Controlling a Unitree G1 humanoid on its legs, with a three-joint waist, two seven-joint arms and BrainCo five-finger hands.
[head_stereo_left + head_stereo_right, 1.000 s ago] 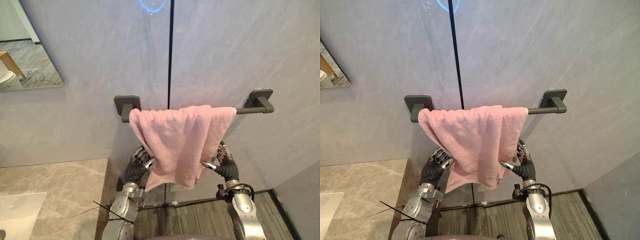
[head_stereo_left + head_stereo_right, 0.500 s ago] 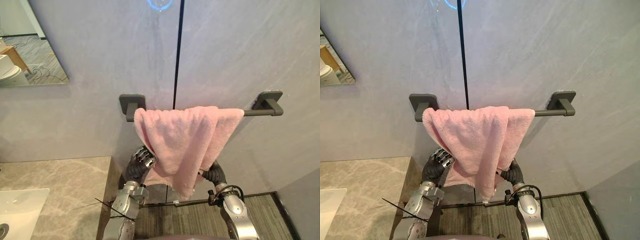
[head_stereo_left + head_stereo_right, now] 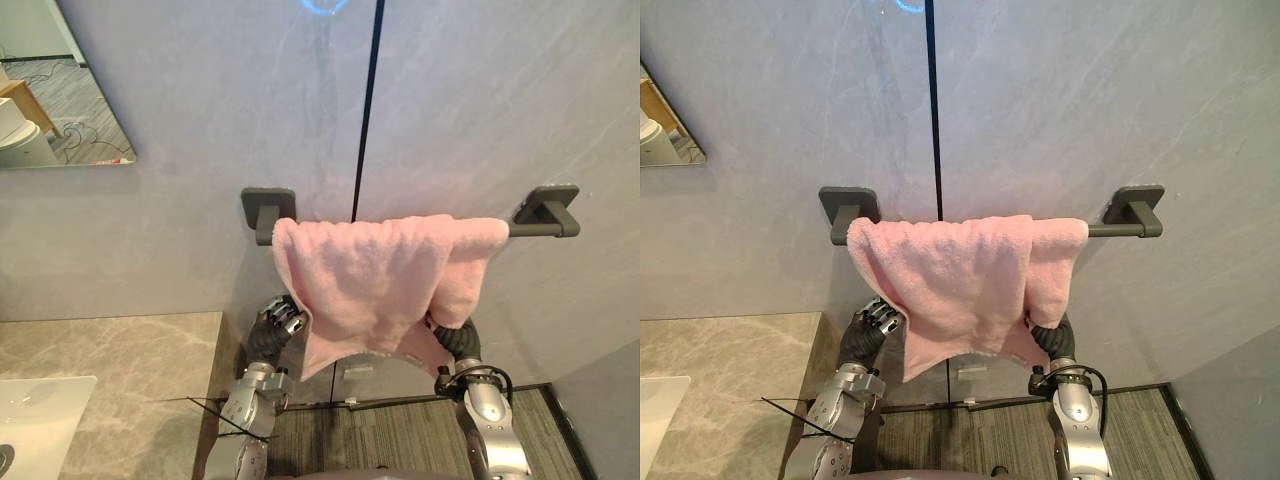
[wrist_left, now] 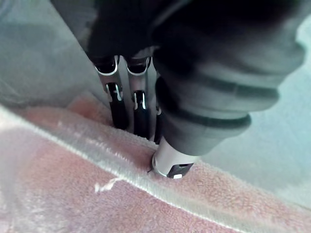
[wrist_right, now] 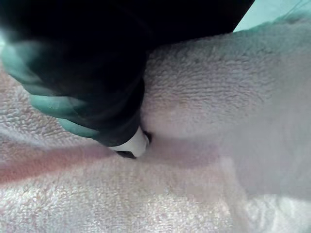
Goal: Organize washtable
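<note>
A pink towel (image 3: 385,275) hangs over a dark grey towel bar (image 3: 530,228) on the grey wall. My left hand (image 3: 280,322) is at the towel's lower left edge, open. Its straight fingers (image 4: 116,104) press against the cloth (image 4: 73,194). My right hand (image 3: 455,340) reaches up under the towel's lower right part, with its fingers buried in the cloth (image 5: 218,97). The towel is gathered and lifted there, and the hand (image 5: 92,97) is shut on it.
A marble counter (image 3: 110,370) with a white sink (image 3: 30,420) lies at the lower left. A mirror (image 3: 50,110) hangs at the upper left. Striped flooring (image 3: 380,440) runs below the bar, and a wall corner stands at the lower right.
My right hand went from open beside the towel to curled into its lower right part, which is now bunched and lifted. The left hand has stayed put. The camera has shifted.
</note>
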